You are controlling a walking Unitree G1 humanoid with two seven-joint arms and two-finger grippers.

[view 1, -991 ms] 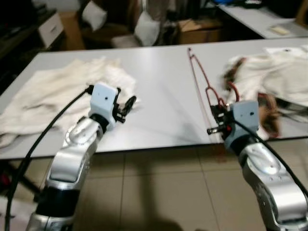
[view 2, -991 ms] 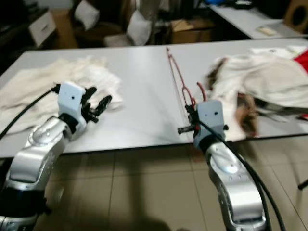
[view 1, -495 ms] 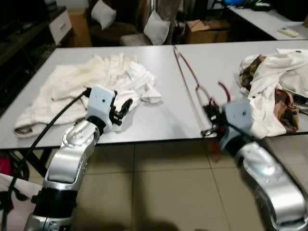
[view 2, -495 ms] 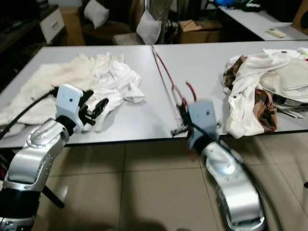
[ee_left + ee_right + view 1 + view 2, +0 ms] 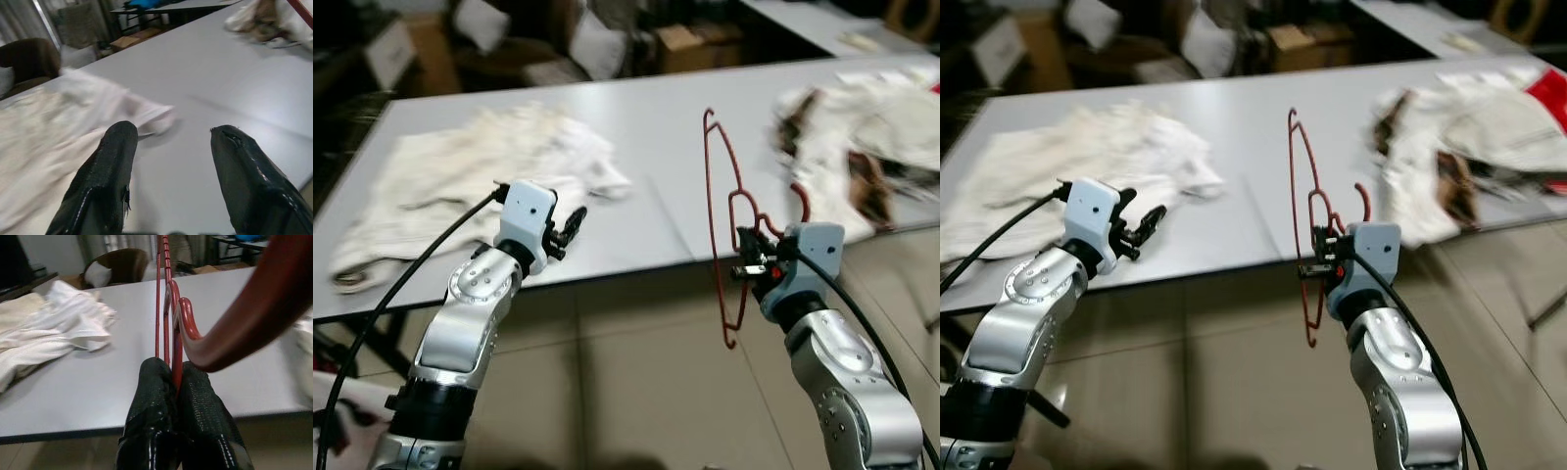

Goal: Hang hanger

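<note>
Held clear of the table (image 5: 666,117), the hanger (image 5: 722,235) now stands upright in the air before the near edge, and half a second ago it was already held up in our right gripper; our right gripper (image 5: 751,266) is clamped tight on its red wire near the neck, fingers (image 5: 161,396) pressed together around it, hook (image 5: 234,328) curving close by the wrist; so the pick-up looks done and we judge the carry to a rail comes next, though we see no rail yet; our left gripper (image 5: 570,225) hovers over the near edge with fingers (image 5: 112,166) spread wide and nothing between them; white cloth (image 5: 480,166) lies on the table's left, a clothes pile (image 5: 862,137) on its right; bare floor (image 5: 636,392) below and ahead of us gives room to turn; the hanger's low end hangs under the table edge, so we should back off before swinging
</note>
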